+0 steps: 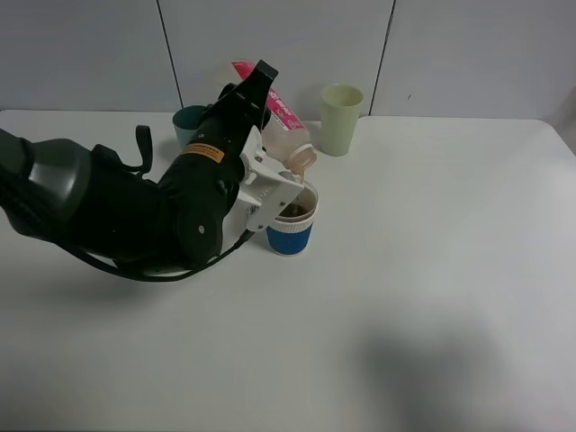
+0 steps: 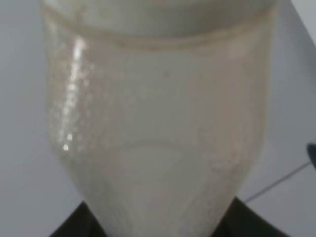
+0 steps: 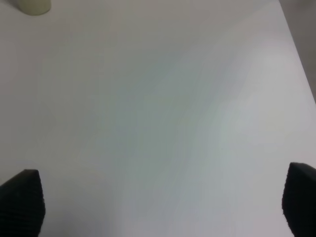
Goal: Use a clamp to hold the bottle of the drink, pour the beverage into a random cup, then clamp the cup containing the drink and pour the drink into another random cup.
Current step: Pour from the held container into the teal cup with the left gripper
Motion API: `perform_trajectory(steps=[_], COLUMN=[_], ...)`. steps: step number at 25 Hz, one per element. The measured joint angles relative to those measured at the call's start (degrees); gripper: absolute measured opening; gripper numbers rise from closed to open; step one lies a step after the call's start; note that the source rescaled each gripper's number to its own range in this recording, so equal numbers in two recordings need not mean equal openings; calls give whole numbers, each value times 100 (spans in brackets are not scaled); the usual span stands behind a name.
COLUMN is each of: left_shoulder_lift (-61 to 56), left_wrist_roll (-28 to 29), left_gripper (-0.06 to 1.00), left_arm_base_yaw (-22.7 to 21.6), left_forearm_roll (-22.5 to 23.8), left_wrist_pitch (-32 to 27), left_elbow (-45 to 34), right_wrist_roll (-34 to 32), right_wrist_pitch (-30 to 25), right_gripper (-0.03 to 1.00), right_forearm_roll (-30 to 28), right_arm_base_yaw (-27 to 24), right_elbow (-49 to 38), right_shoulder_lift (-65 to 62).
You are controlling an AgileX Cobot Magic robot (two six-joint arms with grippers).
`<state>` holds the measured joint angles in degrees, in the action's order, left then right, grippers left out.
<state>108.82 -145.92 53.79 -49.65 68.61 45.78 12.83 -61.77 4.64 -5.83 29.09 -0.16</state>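
Note:
My left gripper [image 1: 261, 90] is shut on the clear drink bottle [image 1: 286, 135] with a pink label. The bottle is tilted, its mouth [image 1: 304, 160] just above the blue-banded paper cup [image 1: 292, 232]. Brown drink shows inside that cup. In the left wrist view the bottle [image 2: 158, 113] fills the frame and looks almost drained, with the dark fingers [image 2: 74, 224] at its sides. A pale green cup [image 1: 342, 119] stands behind to the right. My right gripper [image 3: 160, 202] is open and empty over bare table; it is out of the exterior view.
A teal cup [image 1: 187, 121] stands at the back, partly hidden behind the left arm. The white table [image 1: 432, 270] ends at the grey wall behind. The pale green cup's base [image 3: 32, 6] shows at the edge of the right wrist view.

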Motion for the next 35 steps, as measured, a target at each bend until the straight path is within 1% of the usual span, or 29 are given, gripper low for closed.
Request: perform_trajectory(steps=[5, 7, 14, 17, 20, 24, 27, 29, 32, 35], left_shoulder_lift=[0, 0, 0, 0, 0, -31, -227, -521, -974, -1489], left_wrist_roll=[0, 0, 34, 226, 580, 1356, 2106, 2845, 3817, 4904], left_gripper=[4, 4, 4, 4, 4, 4, 4, 4, 4, 4], left_arm_base_yaw=[0, 0, 0, 0, 0, 0, 0, -22, -198, -557], left_forearm_roll=[563, 667, 615, 537, 371, -36, -387, -681, -975, -1133], left_wrist_pitch=[12, 12, 30, 44, 44, -52, -504, -1000, -1809, -2761], left_elbow=[-189, -271, -321, -321, -321, -321, -325, -332, -332, -332], right_wrist_roll=[0, 0, 0, 0, 0, 0, 0, 0, 0, 0], right_wrist_pitch=[0, 0, 0, 0, 0, 0, 0, 0, 0, 0], right_gripper=[89, 89, 89, 89, 89, 89, 89, 89, 89, 89], right_forearm_roll=[0, 0, 0, 0, 0, 0, 0, 0, 0, 0], right_arm_base_yaw=[0, 0, 0, 0, 0, 0, 0, 0, 0, 0], right_elbow=[0, 0, 0, 0, 0, 0, 0, 0, 0, 0], right_shoulder_lift=[0, 0, 0, 0, 0, 0, 0, 0, 0, 0])
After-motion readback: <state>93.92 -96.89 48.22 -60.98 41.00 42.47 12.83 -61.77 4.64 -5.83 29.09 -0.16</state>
